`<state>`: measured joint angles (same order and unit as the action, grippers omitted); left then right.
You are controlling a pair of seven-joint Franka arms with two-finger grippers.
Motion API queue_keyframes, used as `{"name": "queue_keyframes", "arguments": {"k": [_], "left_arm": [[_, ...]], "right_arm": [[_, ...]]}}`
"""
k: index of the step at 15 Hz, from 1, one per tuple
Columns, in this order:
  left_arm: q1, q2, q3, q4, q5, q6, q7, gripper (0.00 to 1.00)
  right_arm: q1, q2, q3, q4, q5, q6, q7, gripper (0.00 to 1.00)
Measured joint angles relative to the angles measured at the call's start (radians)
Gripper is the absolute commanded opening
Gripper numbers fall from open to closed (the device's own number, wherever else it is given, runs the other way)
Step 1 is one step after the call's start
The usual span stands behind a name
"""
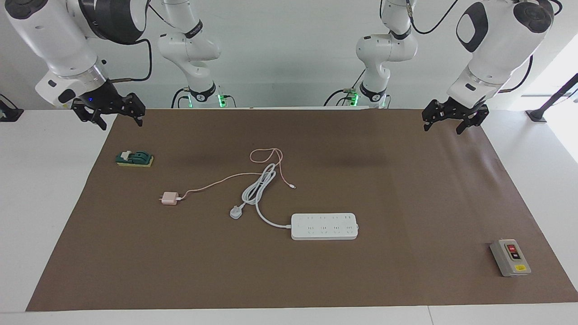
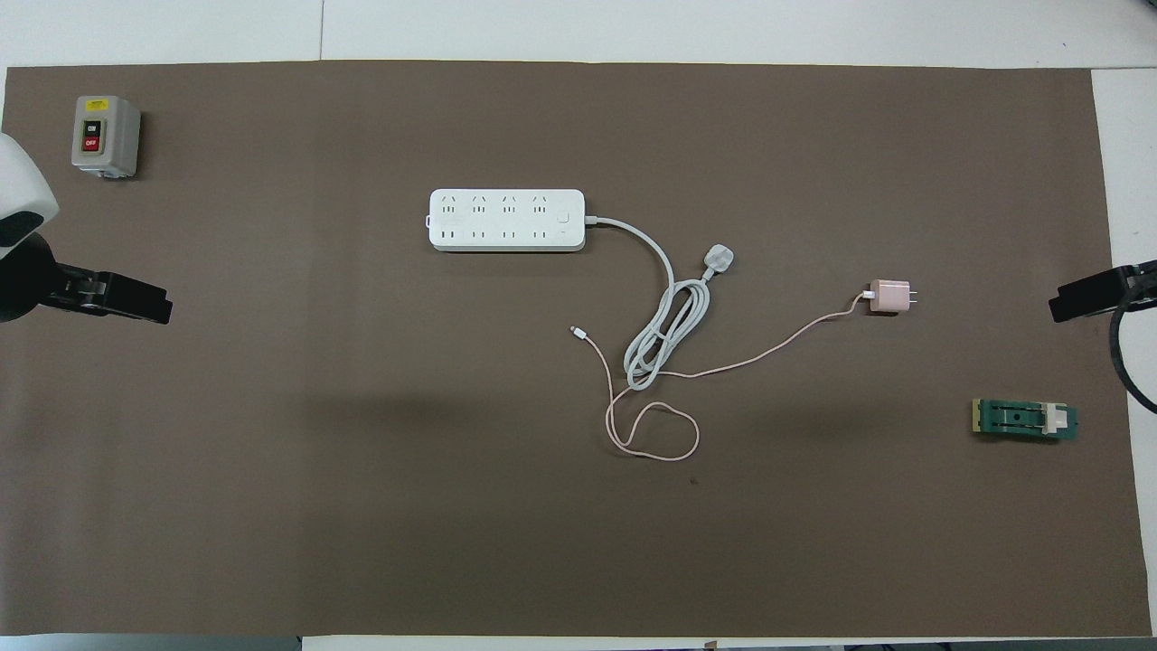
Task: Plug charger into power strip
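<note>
The pale pink charger lies on the brown mat toward the right arm's end, its prongs pointing away from the power strip. Its thin pink cable loops around nearer to the robots. The white power strip lies flat mid-table, sockets up, farther from the robots than the charger. My right gripper hangs open and empty over the mat's edge at its own end. Over the other end, my left gripper waits open, holding nothing.
The strip's thick white cord is coiled between strip and charger, ending in a round white plug. A grey button box sits toward the left arm's end. A green block lies below the right gripper.
</note>
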<state>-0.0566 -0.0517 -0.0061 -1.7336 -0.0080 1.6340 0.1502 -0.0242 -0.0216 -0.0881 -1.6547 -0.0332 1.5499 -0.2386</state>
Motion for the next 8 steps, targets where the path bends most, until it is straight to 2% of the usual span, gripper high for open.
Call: {"name": "queue_keyframes", "arguments": {"k": [8], "left_arm": [[0.000,-0.008,0.000,0.001,0.000,0.000,0.000,1.00]], "right_arm": [[-0.001,0.000,0.000,0.001,-0.001,0.000,0.002,1.00]]}}
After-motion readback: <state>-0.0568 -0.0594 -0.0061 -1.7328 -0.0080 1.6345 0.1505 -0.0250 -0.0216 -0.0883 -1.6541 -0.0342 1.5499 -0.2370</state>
